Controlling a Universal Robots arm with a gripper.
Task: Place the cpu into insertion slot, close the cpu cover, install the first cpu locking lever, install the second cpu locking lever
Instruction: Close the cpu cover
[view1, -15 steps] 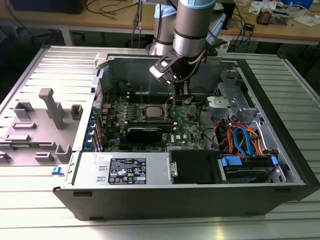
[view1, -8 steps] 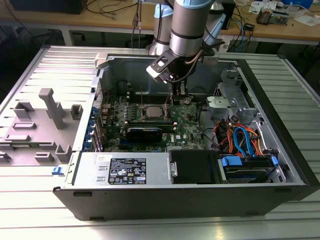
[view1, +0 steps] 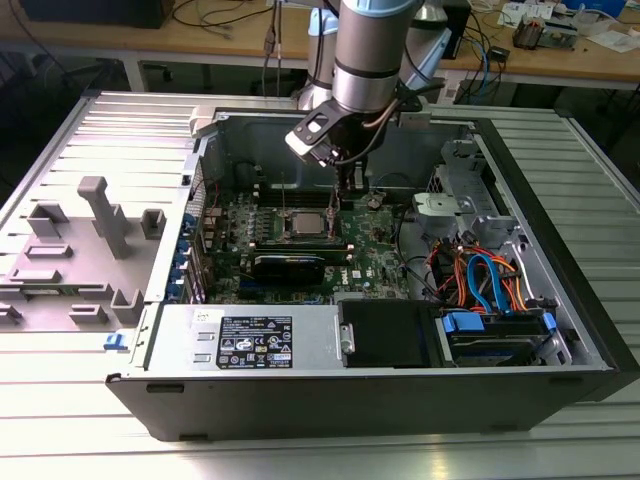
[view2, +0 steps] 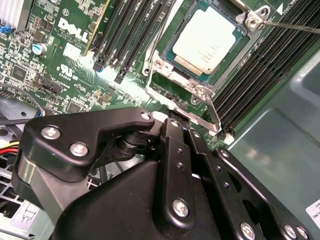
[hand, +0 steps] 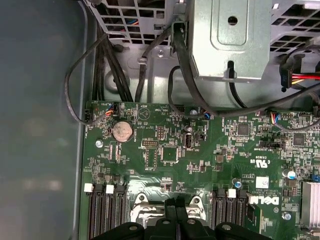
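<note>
Your robot arm reaches down into an open computer case (view1: 560, 300). Its claw (hand: 176, 202) hangs just above the near edge of the socket (hand: 142, 212) on the green circuit board (hand: 225, 150).

The chip (view2: 207, 42) lies flat inside the socket, silver top up. The cover frame (view2: 180, 69) appears to be raised at the socket's edge near the claw, leaving the chip uncovered.

In both wrist views the claw's two black fingers (hand: 169, 215) are drawn narrow, side by side with barely a line between them. They seem to grip nothing, though a thin wire caught between them would be hard to make out here.

One thin lever rod (view2: 292, 26) runs off the socket's far corner. A second lever rod (view2: 159, 42) runs along the socket's side, next to the long black memory slots (view2: 125, 35).

Judging from this, seating the chip looks done, and you are at the cover-closing stage. You cannot tell from these views whether either lever is already hooked under its catch.

Working a lever after that calls for fine aim, because the rods are slim and sit close to the socket's rim. A push should follow the rod's own swing, away from the chip and the slots beside the socket.
</note>
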